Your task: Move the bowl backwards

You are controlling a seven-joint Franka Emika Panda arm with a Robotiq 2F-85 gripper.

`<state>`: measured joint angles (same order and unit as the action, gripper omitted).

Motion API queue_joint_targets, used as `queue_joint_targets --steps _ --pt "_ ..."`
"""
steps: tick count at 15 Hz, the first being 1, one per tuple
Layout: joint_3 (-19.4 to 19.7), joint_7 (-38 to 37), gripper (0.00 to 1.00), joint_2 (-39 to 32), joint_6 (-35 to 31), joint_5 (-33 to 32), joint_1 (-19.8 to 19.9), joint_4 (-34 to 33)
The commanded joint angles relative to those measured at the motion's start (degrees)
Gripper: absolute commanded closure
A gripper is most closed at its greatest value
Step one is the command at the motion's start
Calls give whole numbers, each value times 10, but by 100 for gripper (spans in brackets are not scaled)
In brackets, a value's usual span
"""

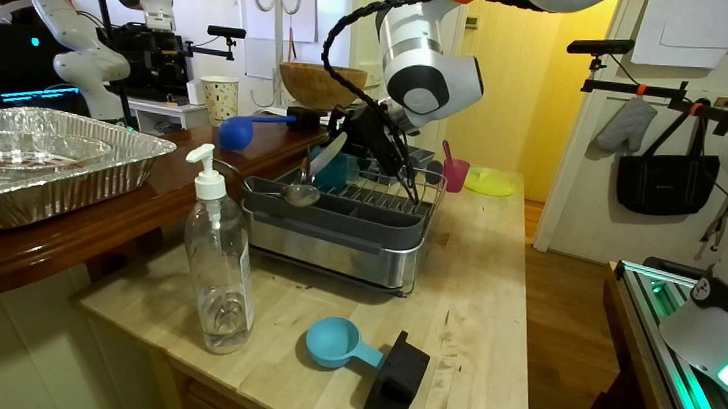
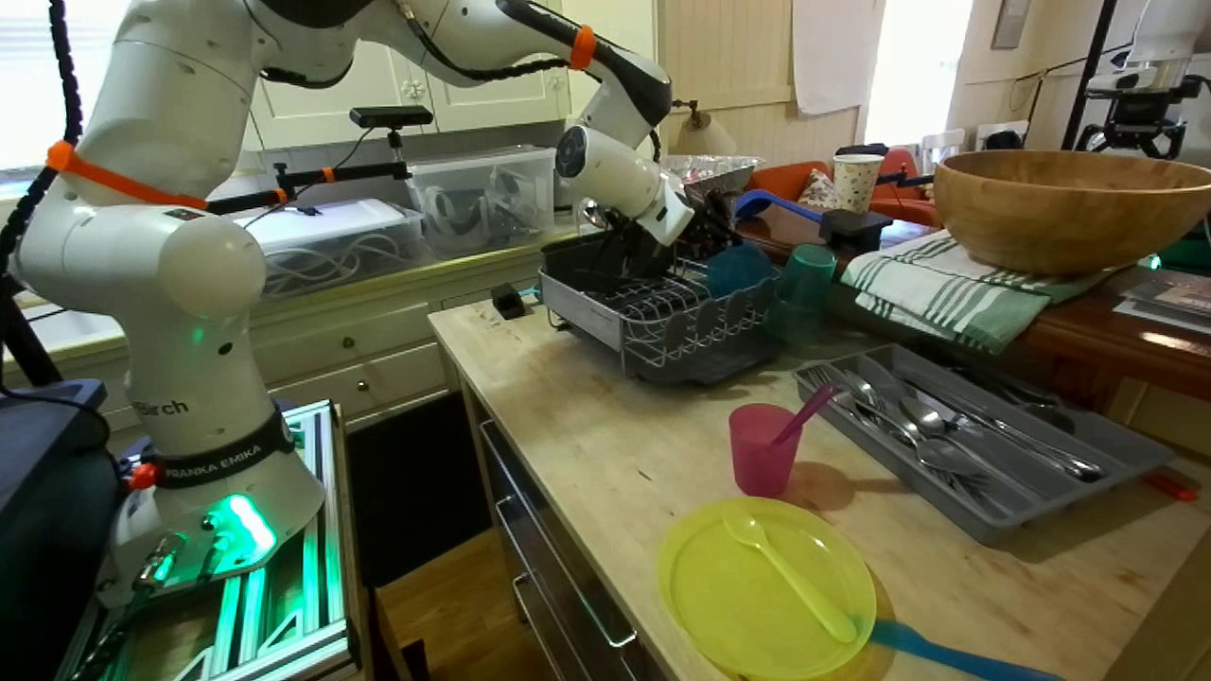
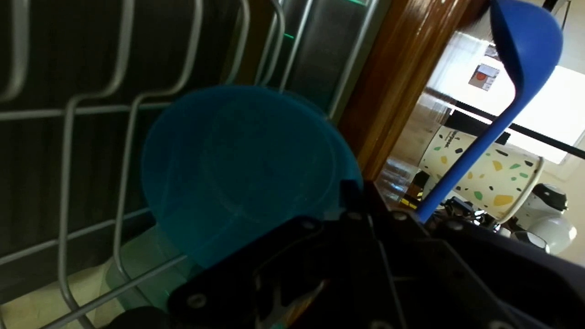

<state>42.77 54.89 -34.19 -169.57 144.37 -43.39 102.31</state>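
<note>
The bowl [image 3: 256, 160] is standing tilted in the rack [image 1: 336, 259], its edge among the wires [image 3: 67, 183], and is showing in both exterior views. In the dim wrist view, the fingers [image 3: 352, 201] are holding its rim from both sides, squeezed close together there. A green cup [image 2: 804, 284] is standing near the bowl, at the rack's corner.

On the counter [image 1: 477, 310], a bottle [image 1: 219, 284] is standing near the rack, and a scoop [image 1: 334, 341] is lying with its handle reaching a black block [image 1: 395, 381]. A metal spoon [image 1: 302, 195] is resting at the rack's caddy [image 1: 369, 226]. In an exterior view, a pink cup [image 2: 763, 454] is holding a pink spoon [image 2: 806, 413]; near it, a plate [image 2: 695, 586] is carrying a yellow spoon [image 2: 795, 586], and a tray [image 2: 1126, 445] is holding cutlery [image 2: 918, 426].

Along the ledge [image 1: 181, 188], a foil pan [image 1: 90, 193] is sitting, a ladle [image 3: 530, 59] is showing near a speckled cup [image 3: 484, 169], and a wooden bowl [image 2: 1069, 213] is resting on a striped towel [image 2: 974, 293].
</note>
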Motion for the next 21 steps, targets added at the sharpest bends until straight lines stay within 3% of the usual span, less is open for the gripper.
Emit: queue_joint_targets --steps 1,5,6,7,16,17,21 --pt "35 -55 99 -36 35 0 -22 -2" --pt "58 -90 99 -59 51 0 -32 -5" --pt "63 -98 89 -64 53 0 -36 -5" --pt "69 -105 71 -67 54 0 -41 -5" --pt "147 -140 5 -56 86 0 -102 7" --pt "155 -135 0 -51 91 0 -109 13" --pt "159 -99 0 -29 98 -1 -126 37"
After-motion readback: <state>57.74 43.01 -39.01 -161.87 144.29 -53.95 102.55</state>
